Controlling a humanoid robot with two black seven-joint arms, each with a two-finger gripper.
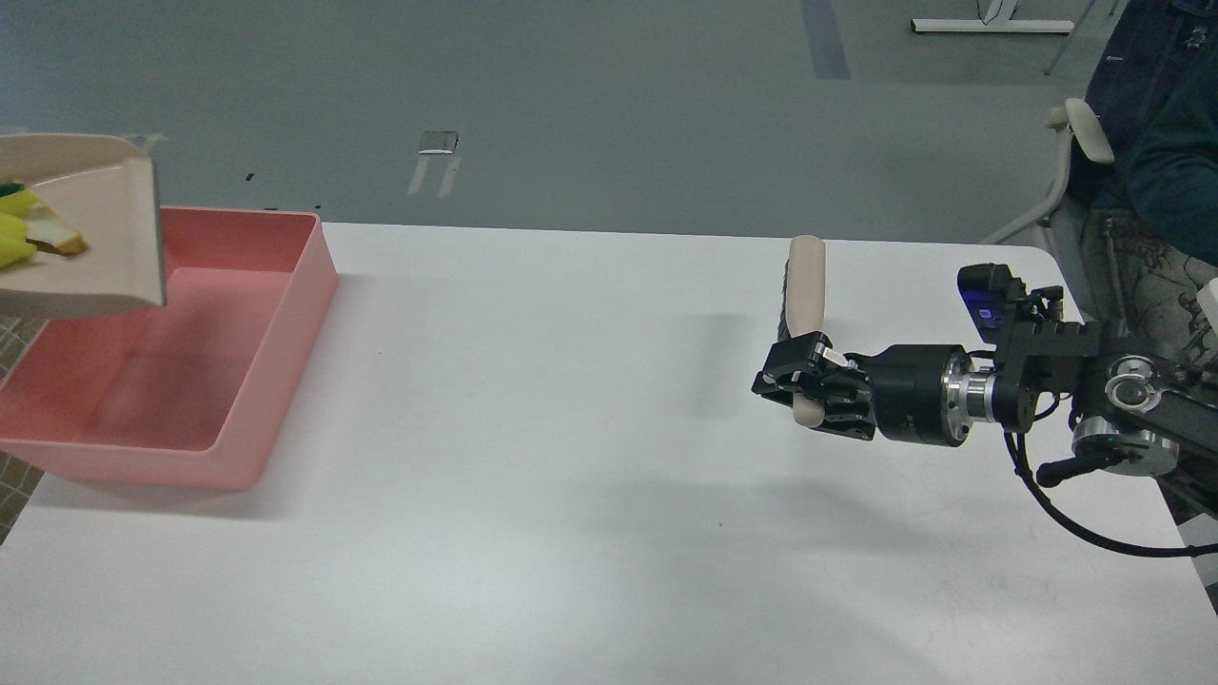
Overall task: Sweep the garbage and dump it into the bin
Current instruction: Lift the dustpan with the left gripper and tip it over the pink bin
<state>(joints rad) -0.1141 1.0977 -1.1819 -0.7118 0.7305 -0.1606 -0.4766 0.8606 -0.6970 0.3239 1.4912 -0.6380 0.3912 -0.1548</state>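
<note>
Garbage (29, 233) sits in dustpan (90, 238) above bin (238, 314); right tool (809, 381) grips brush (806, 285).

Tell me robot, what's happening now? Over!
Right tool shut on brush handle. Left tool out of view. Dustpan with garbage above pink bin. Nothing blocking.

Only the right arm (1094, 390) shows, coming in from the right edge and stretched out pretty much level, wrist pointing left. Its black two-finger gripper (804, 385) is clamped around a beige brush handle (807, 285). Left arm's out of shot.
</note>
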